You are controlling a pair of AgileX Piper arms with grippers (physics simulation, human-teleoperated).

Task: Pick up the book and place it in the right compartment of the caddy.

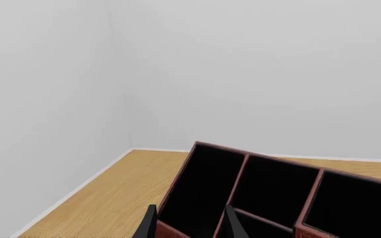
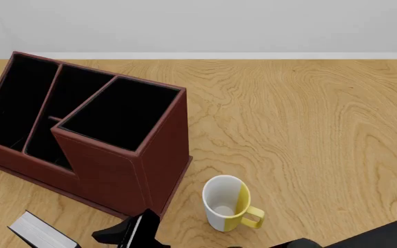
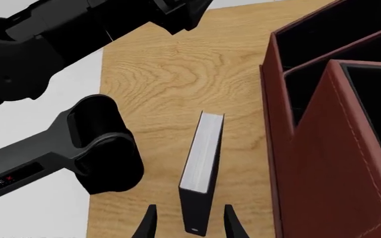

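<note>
- The left gripper (image 1: 187,223) shows only its two dark fingertips in the left wrist view, spread apart with a clear gap between them.
- The right gripper (image 3: 187,225) also has its fingertips parted in the right wrist view.
- In the front view, black arm parts sit at the bottom edge, left of centre and at the right corner.
- The left arm (image 3: 78,148) crosses the right wrist view, its black links and rounded joint visible.
</note>
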